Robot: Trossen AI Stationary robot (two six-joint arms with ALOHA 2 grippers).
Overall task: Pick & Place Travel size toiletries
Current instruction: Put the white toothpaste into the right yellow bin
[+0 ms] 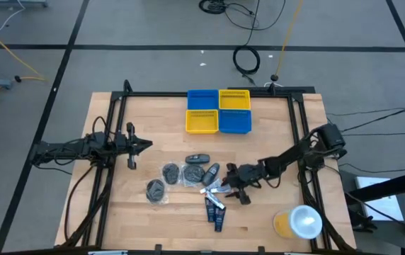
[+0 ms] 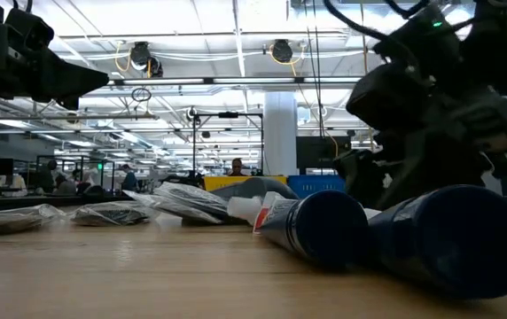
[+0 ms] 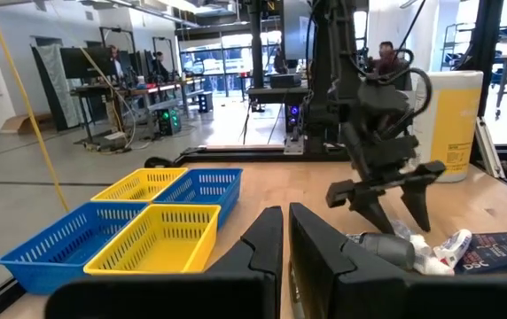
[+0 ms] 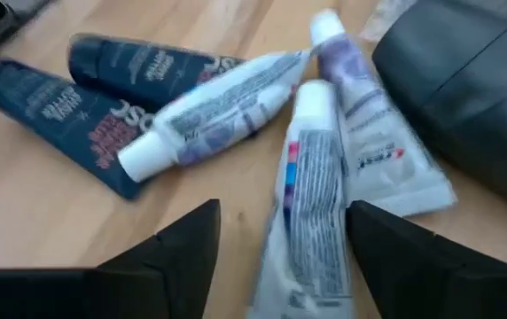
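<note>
1. You have a light wooden table (image 1: 273, 120) with a dark frame running along its left, far and right edges.
2. At the far middle stand four square bins (image 1: 219, 111), touching in a block: blue (image 1: 202, 99) and yellow (image 1: 234, 99) on the far row, yellow (image 1: 202, 122) and blue (image 1: 235, 122) on the near row.
3. In the middle of the table you see dark grey wrapped discs (image 1: 170, 171), with one more (image 1: 156, 190) nearer and to the left.
4. Dark oval pieces (image 1: 197, 159) lie just right of them.
5. White mini tubes (image 4: 311, 190) and dark blue tubes (image 1: 215, 211) lie nearer, in a loose cluster.
6. A yellow cup with a white lid (image 1: 299, 222) stands at the near right corner.
</note>
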